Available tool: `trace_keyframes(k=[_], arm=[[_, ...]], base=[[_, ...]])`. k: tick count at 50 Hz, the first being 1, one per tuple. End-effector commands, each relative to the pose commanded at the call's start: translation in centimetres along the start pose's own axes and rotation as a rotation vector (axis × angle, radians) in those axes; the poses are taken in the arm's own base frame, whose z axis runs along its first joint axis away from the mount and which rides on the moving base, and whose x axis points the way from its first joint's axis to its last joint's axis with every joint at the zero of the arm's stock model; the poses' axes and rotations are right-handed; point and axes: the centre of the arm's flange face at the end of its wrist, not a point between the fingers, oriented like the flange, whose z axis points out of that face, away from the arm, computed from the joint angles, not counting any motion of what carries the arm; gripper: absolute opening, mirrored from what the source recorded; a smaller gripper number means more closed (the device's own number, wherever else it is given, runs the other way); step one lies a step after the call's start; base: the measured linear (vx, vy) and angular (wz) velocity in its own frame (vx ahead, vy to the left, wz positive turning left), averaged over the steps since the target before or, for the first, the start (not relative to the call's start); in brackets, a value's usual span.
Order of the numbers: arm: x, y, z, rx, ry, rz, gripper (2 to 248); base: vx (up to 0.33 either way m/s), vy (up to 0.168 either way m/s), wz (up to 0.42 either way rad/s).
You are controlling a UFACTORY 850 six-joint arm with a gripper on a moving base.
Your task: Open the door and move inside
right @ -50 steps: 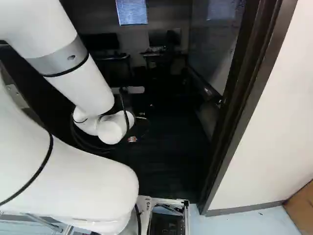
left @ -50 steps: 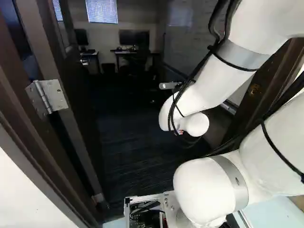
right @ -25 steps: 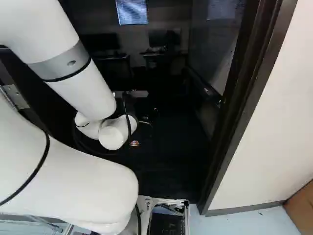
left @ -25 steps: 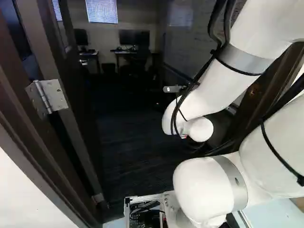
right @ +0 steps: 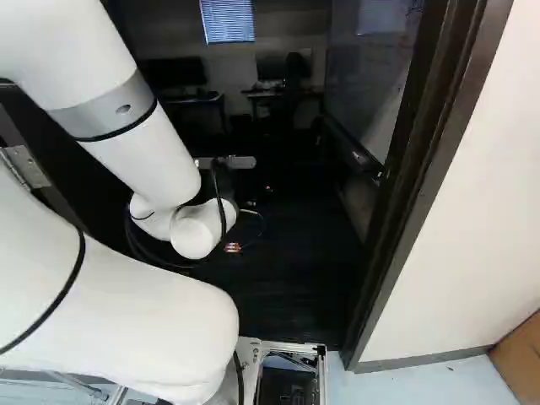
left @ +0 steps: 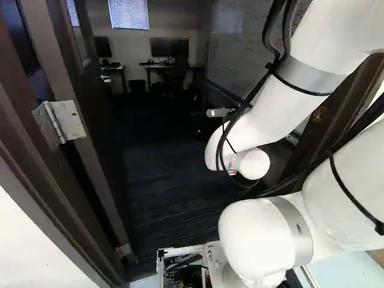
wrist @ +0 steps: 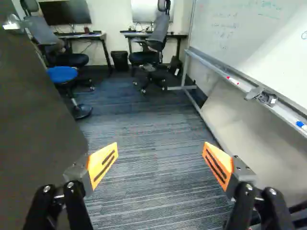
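Standing open at the left of the left base view, the door (left: pixel 99 114) seems dealt with; the gripper (wrist: pixel 160 149), fingers spread wide, holds nothing. Driving the base (left: pixel 180 250) through the doorway (right: pixel 426 160) looks the part left undone.

A window blind (left: pixel 128 14) hung at eleven o'clock in the left base view; a brown box (right: pixel 521 359) sat at four o'clock in the right one. In the wrist view, a blue-topped stool (wrist: pixel 62 74) stood at eight o'clock from a black bin (wrist: pixel 120 61). On the ledge (wrist: pixel 211 65) of a whiteboard (wrist: pixel 240 38), a blue-tipped marker (wrist: pixel 301 125) lay at four o'clock from a red-tipped marker (wrist: pixel 232 80).
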Motion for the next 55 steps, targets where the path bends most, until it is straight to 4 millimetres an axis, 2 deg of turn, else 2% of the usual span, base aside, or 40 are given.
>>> trace_keyframes(k=[31,55], arm=[[0.0,0.0,0.0,0.0,0.0,0.0,247],[0.0,0.0,0.0,0.0,0.0,0.0,247]], base=[[0.005,0.001,0.002],[0.116,0.003,-0.007]])
